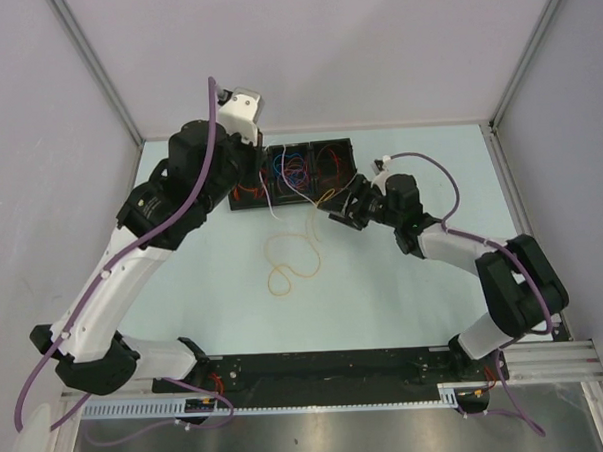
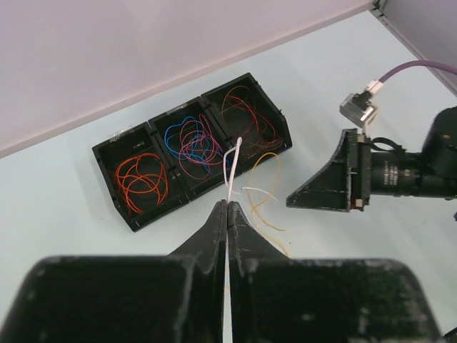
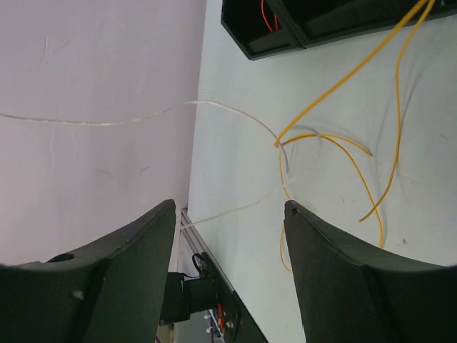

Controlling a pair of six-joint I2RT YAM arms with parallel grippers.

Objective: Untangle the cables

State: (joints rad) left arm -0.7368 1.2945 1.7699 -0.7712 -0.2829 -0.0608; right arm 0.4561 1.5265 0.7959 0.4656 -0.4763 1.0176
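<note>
Left claw (image 2: 227, 205) is clamped tight, jaws pressed together on a thin white cable (image 2: 230, 168) that runs from the fingertips up toward the black plastic three-compartment tray (image 2: 146, 218) at the far middle of the pale blue table (image 1: 404, 282). Right claw (image 3: 228, 207) hangs just right of that, jaws spread wide with white cable between them. A thin yellow cable (image 3: 318, 134) loops loose on the table near the tray, crossing the white one below the right claw. In the tray, the left compartment holds coiled orange-red cables (image 2: 139, 182), the middle a tangle of blue and pink cables (image 2: 189, 139), and the right some dark red cables (image 2: 246, 114).
</note>
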